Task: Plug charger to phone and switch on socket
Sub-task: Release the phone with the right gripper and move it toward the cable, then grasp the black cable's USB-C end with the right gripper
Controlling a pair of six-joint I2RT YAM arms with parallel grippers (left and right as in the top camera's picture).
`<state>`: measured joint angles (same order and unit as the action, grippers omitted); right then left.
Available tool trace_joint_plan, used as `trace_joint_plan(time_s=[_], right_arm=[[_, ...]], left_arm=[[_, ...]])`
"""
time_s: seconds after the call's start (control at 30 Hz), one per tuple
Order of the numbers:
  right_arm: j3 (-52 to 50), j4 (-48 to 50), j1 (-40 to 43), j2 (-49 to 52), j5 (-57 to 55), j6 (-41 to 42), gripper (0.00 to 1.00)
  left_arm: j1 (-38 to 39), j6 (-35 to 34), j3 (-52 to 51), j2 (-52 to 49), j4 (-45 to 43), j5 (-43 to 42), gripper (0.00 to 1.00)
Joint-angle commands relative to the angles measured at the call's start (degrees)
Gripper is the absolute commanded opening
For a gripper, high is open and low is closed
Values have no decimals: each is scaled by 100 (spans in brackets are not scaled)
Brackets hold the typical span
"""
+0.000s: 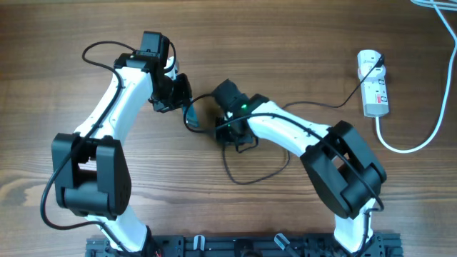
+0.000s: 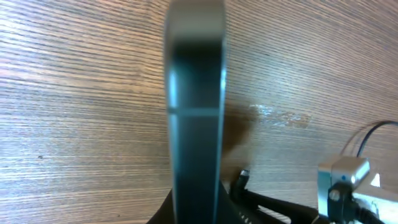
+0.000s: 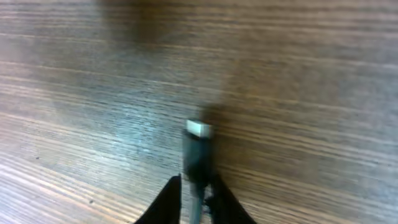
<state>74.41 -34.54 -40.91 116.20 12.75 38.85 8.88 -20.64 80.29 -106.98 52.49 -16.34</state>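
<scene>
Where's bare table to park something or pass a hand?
Free: far edge between the left pincer and the white rounded power strip; near edge between the arm bases. Crowded: centre, where the right pincer, turquoise-screened smartphone and thin black charger cable meet.

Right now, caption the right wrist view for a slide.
Right gripper pinches the charger by its connector tip over the wooden table.

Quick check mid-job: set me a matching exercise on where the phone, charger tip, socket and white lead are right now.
Things:
1. phone
2. charger tip
3. socket
4. white lead

Places:
A. pinched in the right gripper
B. lying flat on the table, right side
C. held on edge by the left gripper
D. curving from the socket toward the table's right edge

Pairs: 1-C, 2-A, 3-B, 4-D
</scene>
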Motion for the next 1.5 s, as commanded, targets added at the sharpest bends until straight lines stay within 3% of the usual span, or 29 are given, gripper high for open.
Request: trace_joint_plan(time_s=[0.0, 0.1, 0.2, 0.37, 0.43, 0.77, 0.83, 0.87, 1.0, 1.2, 1.33, 1.47], right_arm=[[-157, -90, -92, 350, -422, 271, 4], [-118, -323, -72, 350, -424, 328, 4], [188, -1207, 105, 350, -627, 177, 4], [538, -2780, 761, 350, -2234, -186, 4], [529, -2929, 946, 350, -2645, -208, 4], [514, -2380, 1421, 350, -2214, -787, 5], [511, -2190, 1421, 350, -1851, -1311, 18], [507, -2210, 1421, 350, -1781, -1340, 39], [393, -2251, 1421, 350, -1799, -1322, 54], [13, -2205, 1421, 350, -1211, -1023, 54], [-61, -2111, 1421, 350, -1220, -713, 38], [-61, -2046, 1421, 350, -1222, -721, 30]], left_arm=[[-44, 96, 26, 2, -13, 105, 4], [-81, 96, 26, 2, -9, 103, 4], [-122, 96, 26, 2, 37, 105, 4], [-243, 94, 26, 2, 48, 101, 4], [-243, 94, 26, 2, 50, 103, 4], [-240, 94, 26, 2, 55, 98, 4], [-240, 94, 26, 2, 55, 98, 4], [-240, 94, 26, 2, 59, 98, 4], [-240, 92, 26, 2, 59, 98, 4], [-240, 92, 26, 2, 76, 98, 4], [-240, 90, 26, 2, 79, 94, 4], [-240, 92, 26, 2, 116, 96, 4]])
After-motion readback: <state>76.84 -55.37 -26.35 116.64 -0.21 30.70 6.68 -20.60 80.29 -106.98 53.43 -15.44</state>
